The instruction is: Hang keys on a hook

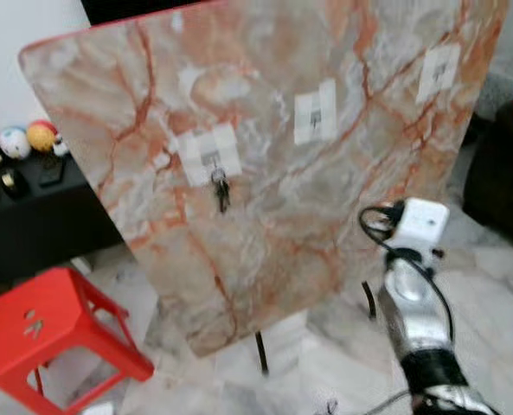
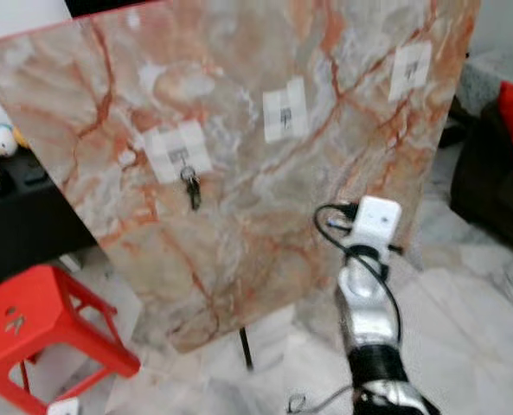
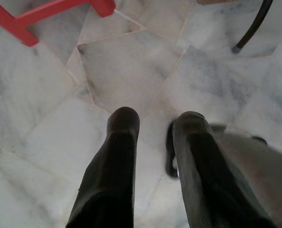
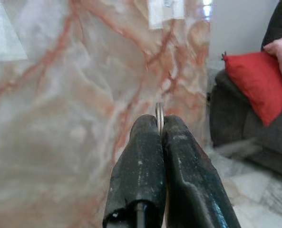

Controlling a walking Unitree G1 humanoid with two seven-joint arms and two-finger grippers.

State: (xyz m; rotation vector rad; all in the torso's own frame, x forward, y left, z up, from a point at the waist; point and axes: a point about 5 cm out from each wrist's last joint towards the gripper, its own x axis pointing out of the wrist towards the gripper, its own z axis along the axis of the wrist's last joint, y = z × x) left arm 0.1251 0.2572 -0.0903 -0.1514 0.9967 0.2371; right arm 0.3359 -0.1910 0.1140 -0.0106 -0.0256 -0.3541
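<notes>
— Right wrist view first: what's the right gripper (image 4: pixel 160 124) up to?

— Its two black fingers are pressed together on a thin silvery metal ring (image 4: pixel 159 113), edge-on, poking out just past the tips. I'd take that for a key ring, though no keys can be made out on it. It's held up facing the big pink-and-orange marbled board (image 1: pixel 265 164) that leans on thin black legs.

— And the hooks?

— Three small metal hooks on pale taped patches, climbing across the board. The one at about nine o'clock from the board's middle (image 1: pixel 210 159) already carries a dark bunch of keys (image 1: pixel 221 192), hanging straight down. The middle hook (image 1: pixel 316 114) and the one up at two o'clock (image 1: pixel 438 71) look bare.

— So which step is this?

— Carrying and lining up, I'd say. From the head camera the silver right arm (image 1: pixel 412 311) is raised with its white wrist box near the board's lower right, well below the free hooks. Next it needs to lift toward eleven o'clock, likely to the middle hook, turn the ring so its opening faces the prong, and slip it over before letting go.

— Tricky?

— The ring is thin and pinched right at the fingertips, so it could twist or slide.

— The other arm?

— The left gripper (image 3: pixel 152 121) hangs idle over the pale marble floor (image 3: pixel 50 142), fingers spread and holding nothing, with the red plastic stool (image 1: pixel 53 333) off at its eleven o'clock.
</notes>
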